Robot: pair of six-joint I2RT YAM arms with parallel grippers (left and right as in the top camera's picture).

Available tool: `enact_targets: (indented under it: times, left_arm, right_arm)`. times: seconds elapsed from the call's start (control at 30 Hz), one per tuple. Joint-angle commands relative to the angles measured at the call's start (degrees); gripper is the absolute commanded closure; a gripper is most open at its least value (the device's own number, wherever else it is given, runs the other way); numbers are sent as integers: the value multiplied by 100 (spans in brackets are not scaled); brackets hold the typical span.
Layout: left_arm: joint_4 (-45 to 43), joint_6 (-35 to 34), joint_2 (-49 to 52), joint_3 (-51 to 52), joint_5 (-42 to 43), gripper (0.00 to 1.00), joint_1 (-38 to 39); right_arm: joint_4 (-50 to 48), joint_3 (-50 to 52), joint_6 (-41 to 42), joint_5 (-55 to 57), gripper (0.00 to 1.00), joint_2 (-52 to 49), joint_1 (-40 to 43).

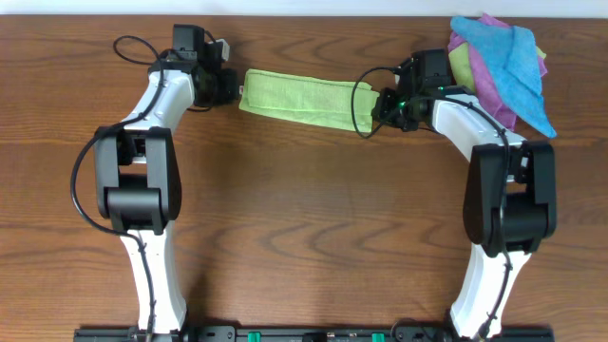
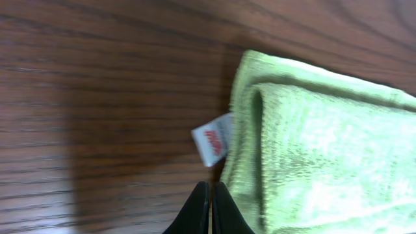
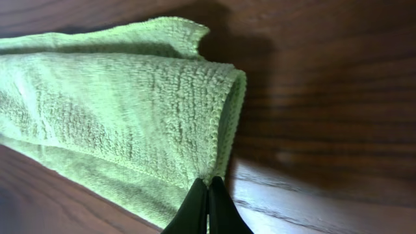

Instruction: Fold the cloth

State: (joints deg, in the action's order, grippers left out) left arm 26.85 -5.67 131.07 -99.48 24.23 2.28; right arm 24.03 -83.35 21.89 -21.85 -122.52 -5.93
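The lime-green cloth [image 1: 294, 95] is folded into a long narrow strip and stretched between my two grippers at the far side of the table. My left gripper [image 1: 236, 93] is shut at the strip's left end. In the left wrist view its jaws [image 2: 211, 188] pinch the edge of the cloth [image 2: 325, 149] just below the white tag [image 2: 213, 140]. My right gripper [image 1: 369, 112] is shut on the strip's right end. In the right wrist view the jaws [image 3: 208, 185] grip the folded edge of the cloth [image 3: 117, 110], which casts a shadow on the table.
A pile of other cloths lies at the far right corner, with a bright blue one [image 1: 518, 57] on top of a purple one [image 1: 489, 81]. The wooden table [image 1: 304, 218] stretches towards the front.
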Motion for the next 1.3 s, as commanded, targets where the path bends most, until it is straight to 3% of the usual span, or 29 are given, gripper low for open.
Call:
enact_targets:
  times: [0.0, 0.2, 0.23, 0.3, 0.33, 0.43, 0.53, 0.73, 0.8, 1.07, 1.27]
  left_arm:
    - [35, 144, 83, -101, -243, 94, -26]
    - [31, 142, 83, -101, -238, 94, -26]
    - [28, 142, 83, -101, -238, 94, -26]
    - [26, 142, 83, -101, -238, 94, -26]
    - [20, 142, 83, -101, -238, 94, -26]
    - [4, 140, 83, -103, -238, 94, -26]
    - [-9, 140, 81, -103, -238, 94, -26]
    - [39, 144, -42, -170, -234, 94, -42]
    - [87, 149, -175, -221, -236, 94, -39]
    - [247, 994, -890, -258, -426, 94, 321]
    - [197, 1517, -850, -258, -1725, 94, 981]
  right_arm:
    - [52, -74, -33, 216, 98, -20, -52]
    - [46, -74, -33, 212, 99, -20, -76]
    - [35, -74, -31, 212, 93, -20, -107]
    - [17, -74, -33, 212, 68, -20, -144]
    - [0, -74, -31, 212, 62, -20, -166]
    - [-72, -74, -28, 168, 30, -20, -208]
    - [-157, -74, -31, 11, 19, -20, -221]
    - [-140, -103, -57, -103, 19, 15, -140]
    - [-11, -155, -136, -111, 14, 72, -66]
    - [859, -496, -885, 116, 5, 560, 232]
    - [1366, -529, -916, 946, 17, 949, 332]
